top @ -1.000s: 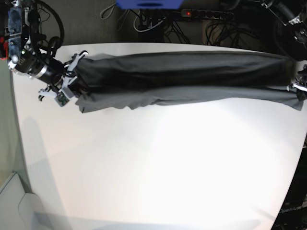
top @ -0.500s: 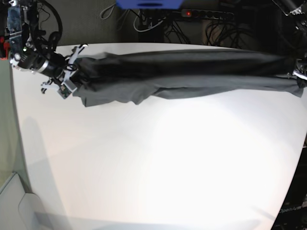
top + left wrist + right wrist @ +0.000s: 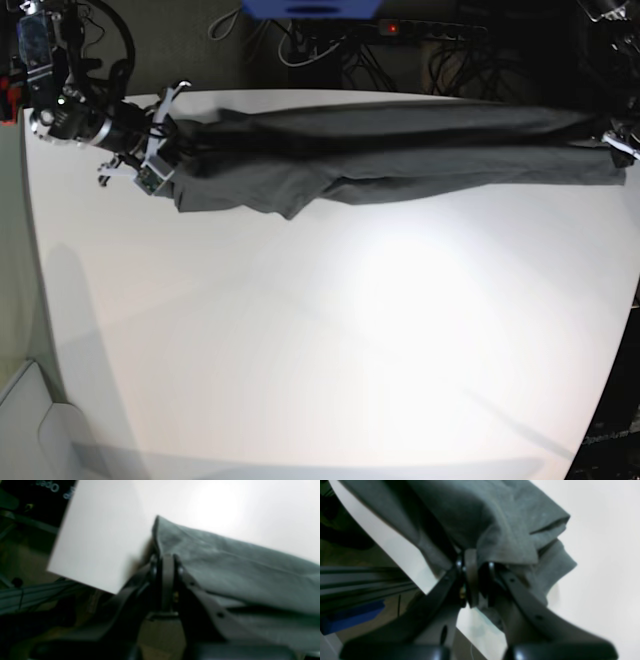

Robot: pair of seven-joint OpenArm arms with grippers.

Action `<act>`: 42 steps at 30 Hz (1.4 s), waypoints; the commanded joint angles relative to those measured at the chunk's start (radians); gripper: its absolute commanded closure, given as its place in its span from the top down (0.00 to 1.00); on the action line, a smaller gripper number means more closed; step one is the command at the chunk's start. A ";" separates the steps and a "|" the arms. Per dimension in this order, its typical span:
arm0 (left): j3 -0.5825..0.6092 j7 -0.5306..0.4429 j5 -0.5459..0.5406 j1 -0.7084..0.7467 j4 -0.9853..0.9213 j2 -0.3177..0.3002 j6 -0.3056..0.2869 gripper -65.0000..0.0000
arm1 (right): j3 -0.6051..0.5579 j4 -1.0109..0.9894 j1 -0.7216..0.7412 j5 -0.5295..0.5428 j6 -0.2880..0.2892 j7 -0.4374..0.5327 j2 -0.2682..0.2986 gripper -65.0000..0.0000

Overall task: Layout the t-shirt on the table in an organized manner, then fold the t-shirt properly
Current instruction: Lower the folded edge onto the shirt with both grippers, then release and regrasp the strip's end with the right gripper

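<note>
Up close, the wrist views showed what the base view couldn't: the right end effector (image 3: 476, 566) was clamped on bunched t-shirt (image 3: 495, 522) cloth, and the left end effector (image 3: 165, 562) pinched a corner. From the base view, the shirt stretched across the top of the white bench (image 3: 330, 340), cables (image 3: 300, 45) behind it.
</note>
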 commanded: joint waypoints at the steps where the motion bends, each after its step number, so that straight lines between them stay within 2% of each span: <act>1: -0.007 -0.018 -0.011 0.007 0.015 -0.025 0.003 0.01 | 0.007 0.012 0.007 0.012 -0.001 0.020 0.034 0.05; 10: -0.007 -0.025 -0.009 -0.004 -0.078 -0.027 0.003 0.01 | 0.005 0.011 -0.013 0.012 -0.001 0.020 0.042 0.05; 18: -0.003 -0.019 -0.009 -0.025 -0.086 -0.039 0.003 0.02 | 0.011 -0.064 -0.002 0.012 -0.001 0.020 0.040 0.24; 21: 0.031 -0.022 -0.009 -0.025 -0.086 -0.041 0.003 0.15 | 0.013 -0.064 -0.002 0.011 -0.001 0.018 0.040 0.34; 25: 0.031 -0.021 -0.009 -0.025 -0.081 -0.039 0.003 0.52 | 0.043 -0.063 -0.012 0.011 -0.001 0.012 0.048 0.45; 27: 0.031 -0.021 -0.009 -0.025 -0.077 -0.039 0.003 0.66 | 0.100 -0.063 -0.015 0.011 -0.001 0.009 0.046 0.47; 28: 0.030 -0.021 -0.009 -0.025 -0.077 -0.039 0.003 0.70 | 0.128 -0.063 -0.022 0.012 -0.001 0.009 0.046 0.47; 34: 0.028 -0.019 -0.018 -0.019 -0.075 -0.039 0.003 0.70 | 0.303 -0.055 -0.033 0.015 -0.001 0.004 0.042 0.47; 36: 0.027 -0.019 -0.020 -0.018 -0.075 -0.039 0.003 0.70 | 0.343 -0.027 -0.036 0.017 -0.001 -0.031 0.037 0.47; 40: 0.027 -0.019 -0.020 -0.018 -0.074 -0.033 0.003 0.70 | 0.347 0.137 -0.032 0.018 -0.001 -0.120 -0.037 0.47; 42: 0.027 -0.019 -0.020 -0.018 -0.058 -0.030 0.003 0.70 | 0.326 0.227 -0.028 0.018 -0.001 -0.171 -0.096 0.47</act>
